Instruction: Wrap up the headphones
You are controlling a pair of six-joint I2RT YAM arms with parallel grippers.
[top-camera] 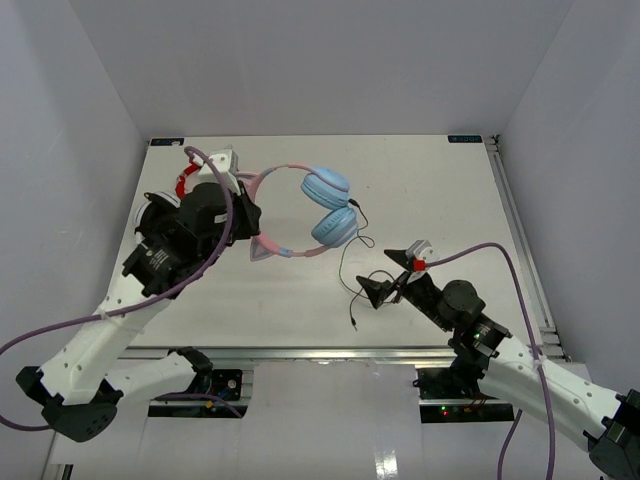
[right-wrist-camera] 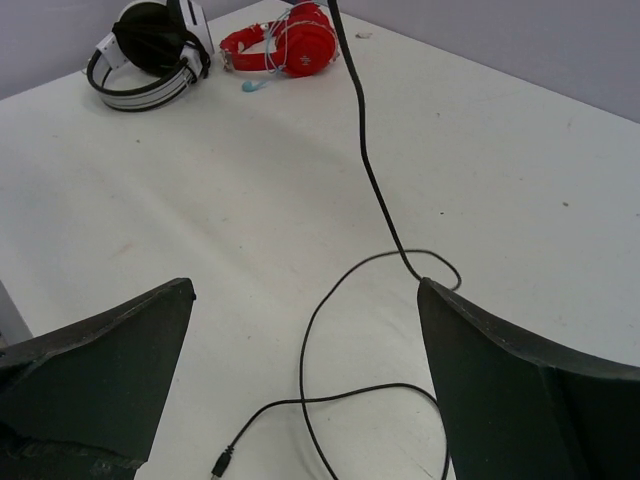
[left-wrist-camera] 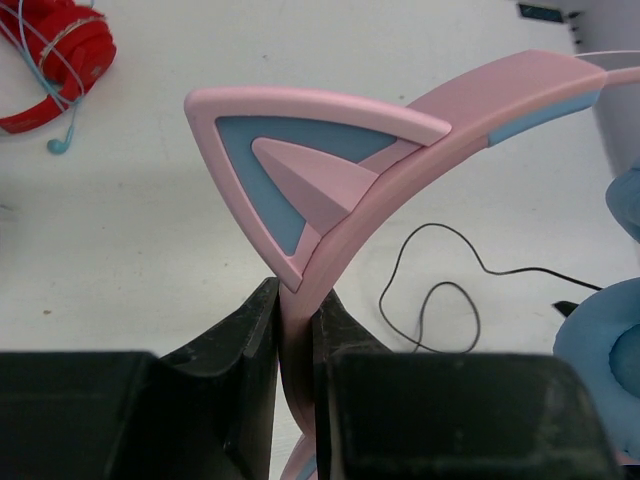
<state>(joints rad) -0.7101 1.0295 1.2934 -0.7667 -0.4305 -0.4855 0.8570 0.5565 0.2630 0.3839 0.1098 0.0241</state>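
Sitting pinched inside left pincer [left-wrist-camera: 298,310]: headphones [left-wrist-camera: 440,125]

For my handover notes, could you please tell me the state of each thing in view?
headphones: held, not yet wrapped.
cable: loose, looped on the table.
left tool: shut on the headphones.
right tool: open, empty, over the cable.
black-and-white headphones: lying on the table, untouched.
red headphones: lying beside them.

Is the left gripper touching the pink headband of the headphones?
Touching. The left wrist view shows the left gripper closed on the pink headband just under the cat ear, both fingers pressed against it.
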